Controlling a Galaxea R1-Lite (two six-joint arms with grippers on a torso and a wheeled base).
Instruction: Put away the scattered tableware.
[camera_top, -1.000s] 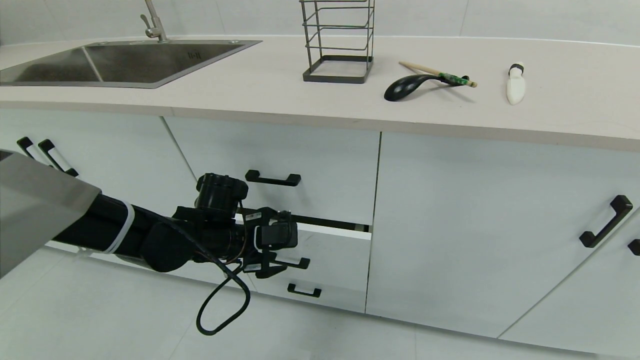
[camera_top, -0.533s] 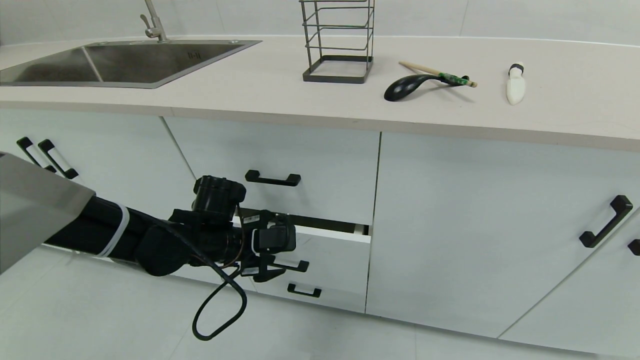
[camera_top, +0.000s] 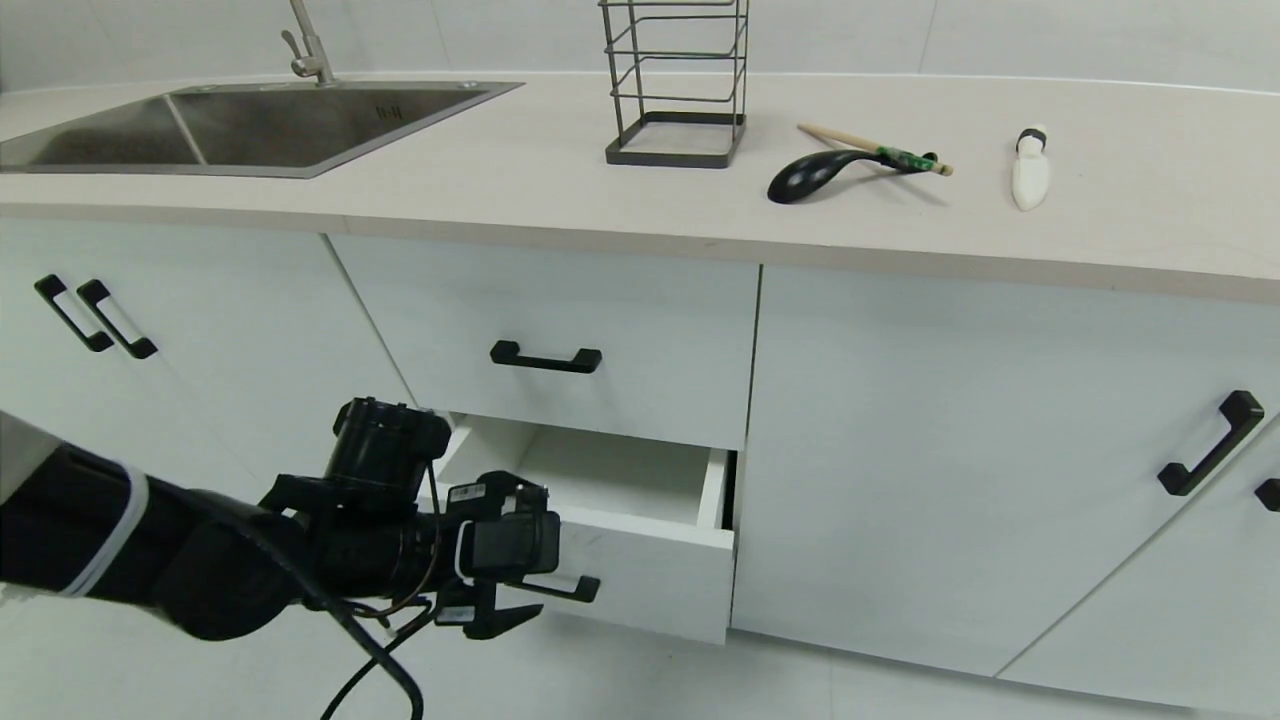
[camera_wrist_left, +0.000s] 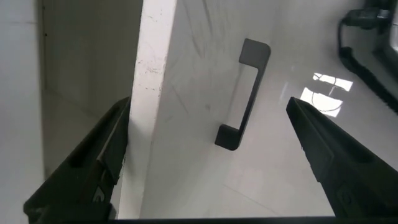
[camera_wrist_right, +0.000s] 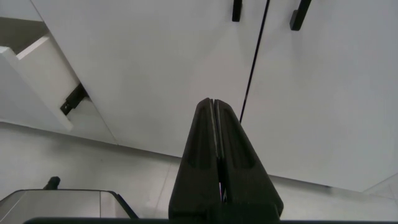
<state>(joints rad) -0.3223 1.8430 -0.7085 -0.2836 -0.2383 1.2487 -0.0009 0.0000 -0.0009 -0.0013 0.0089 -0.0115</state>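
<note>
Drawer-opening step, I judge. Drawer (camera_top: 650, 580) is the middle one under the table (camera_top: 500, 190) and stands partly pulled out, with just the front part of its inside showing. Left claw (camera_wrist_left: 208, 109) is spread wide around the drawer front. Handle (camera_wrist_left: 245, 93) sits between the fingers with gaps on both sides, so nothing is gripped. Right claw (camera_wrist_right: 212, 106) is pinched closed on nothing, low in front of the cabinet doors.

To do it well: the opening looks enough for short utensils, but more pull is still needed. For that, close on the handle bar itself and pull straight out along the slides, not downward. Then back the left claw straight off so the fingers miss the handle and the front edge. Drawer may roll back if bumped.

Containers:
- Drawer: none of the tableware is in it yet.
- Rack (camera_top: 680, 100): wire, upright on the table, utensils lying outside it.
- Sink (camera_top: 260, 120): at the table's left end, basin seen only in part.

Tableware lies on the table right of the rack. Black spoon (camera_top: 815, 172) has a chopstick (camera_top: 870, 145) across its handle, and the white utensil (camera_top: 1030, 175) is apart, farther right.
</note>
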